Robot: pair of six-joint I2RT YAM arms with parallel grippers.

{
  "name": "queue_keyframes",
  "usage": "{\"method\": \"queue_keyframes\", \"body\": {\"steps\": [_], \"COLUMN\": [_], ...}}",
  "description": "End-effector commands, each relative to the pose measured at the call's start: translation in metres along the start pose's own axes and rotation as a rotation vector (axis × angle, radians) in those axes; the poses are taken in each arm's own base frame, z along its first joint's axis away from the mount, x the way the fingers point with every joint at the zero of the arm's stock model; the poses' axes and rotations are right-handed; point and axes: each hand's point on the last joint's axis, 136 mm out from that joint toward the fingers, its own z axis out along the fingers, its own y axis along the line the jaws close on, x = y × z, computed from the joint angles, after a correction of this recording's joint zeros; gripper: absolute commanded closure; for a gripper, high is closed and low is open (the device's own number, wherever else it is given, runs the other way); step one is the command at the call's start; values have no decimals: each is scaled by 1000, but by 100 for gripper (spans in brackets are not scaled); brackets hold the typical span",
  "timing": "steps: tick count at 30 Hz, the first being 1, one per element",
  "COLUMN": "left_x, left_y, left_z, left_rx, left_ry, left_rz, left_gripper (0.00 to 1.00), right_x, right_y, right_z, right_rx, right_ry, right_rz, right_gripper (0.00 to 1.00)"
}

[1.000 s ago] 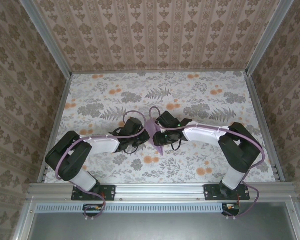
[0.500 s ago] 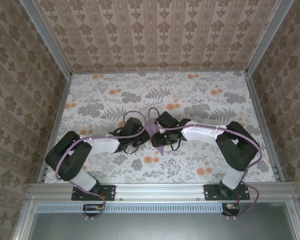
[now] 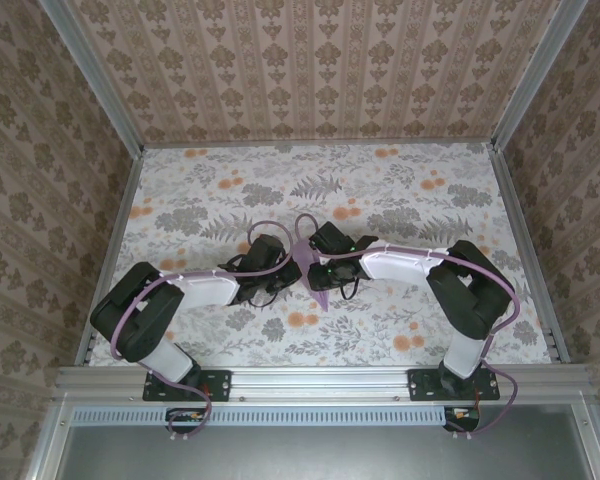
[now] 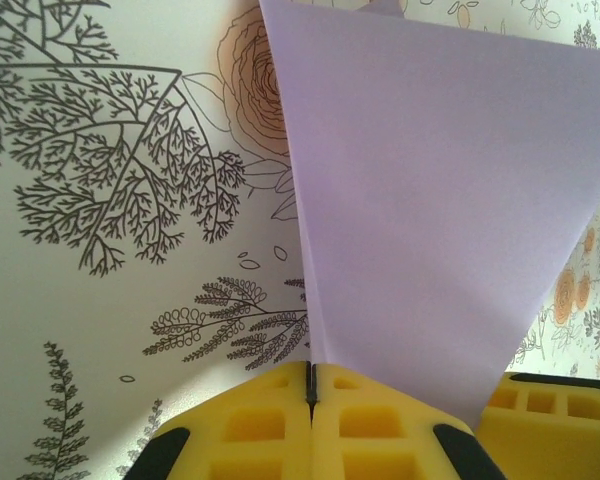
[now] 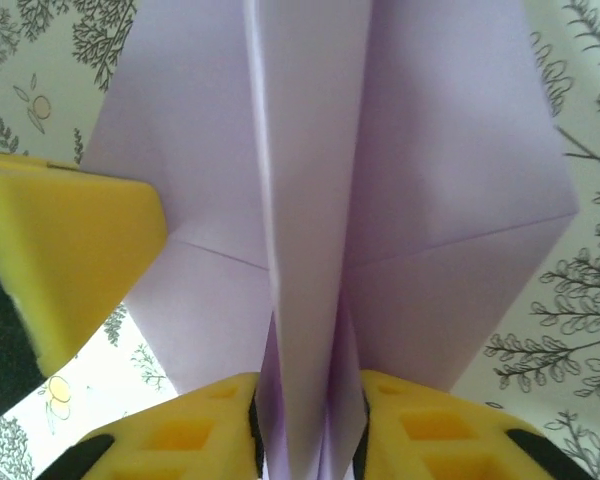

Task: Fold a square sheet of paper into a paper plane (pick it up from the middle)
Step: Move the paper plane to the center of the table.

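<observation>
The lilac sheet of paper (image 3: 304, 256) is folded into a creased, pointed shape and is held upright between my two grippers at mid-table. Its tip (image 3: 321, 298) points toward the near edge. My left gripper (image 4: 312, 385) has its yellow pads pressed together on the paper's (image 4: 430, 200) lower edge. My right gripper (image 5: 305, 425) stands opposite, its pads against both sides of the paper's (image 5: 310, 230) folded centre ridge, with wings spreading above. From above, the left gripper (image 3: 286, 268) and right gripper (image 3: 320, 264) nearly touch.
A floral tablecloth (image 3: 380, 190) covers the table, bounded by aluminium rails (image 3: 525, 250) and patterned walls. A left-gripper pad (image 5: 60, 270) stands close beside the paper in the right wrist view. Purple cables (image 3: 270, 228) loop over both wrists.
The right arm has edged leftward toward the left gripper, and its jaws have narrowed onto the paper's folded ridge. The left gripper has stayed still and shut.
</observation>
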Motion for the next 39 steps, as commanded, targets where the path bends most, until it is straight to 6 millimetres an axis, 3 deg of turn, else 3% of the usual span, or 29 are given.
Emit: {"method": "queue_keyframes", "body": {"steps": [1, 7, 13, 18, 22, 26, 31, 36, 39], "left_x": [-4, -4, -6, -12, -19, -27, -37, -42, -41], "left_y": [-5, -5, -4, -1, 5, 15, 27, 36, 40], "left_z": [-5, -5, -7, -15, -27, -42, -66, -83, -85], "left_rx": [22, 20, 14, -3, -32, -81, -156, -199, -210], "left_ry": [-11, -8, -10, -26, -51, -82, -142, -172, -170], "left_rz": [-5, -9, -16, -20, -16, -6, 22, 40, 42], "left_gripper": [100, 99, 83, 66, 50, 27, 6, 0, 0], "right_x": [0, 1, 4, -1, -20, -49, -89, -120, -125], "right_y": [-7, -7, -9, -10, -17, -34, -61, -80, -93], "right_z": [3, 8, 14, 8, -10, -21, -19, -8, 0], "right_rx": [61, 72, 85, 103, 150, 200, 233, 261, 286], "right_ry": [18, 33, 54, 40, -30, -80, -117, -117, -84], "right_rz": [-10, -15, -17, -18, -22, 4, 62, 86, 104], "right_gripper": [74, 76, 76, 83, 87, 89, 91, 91, 90]}}
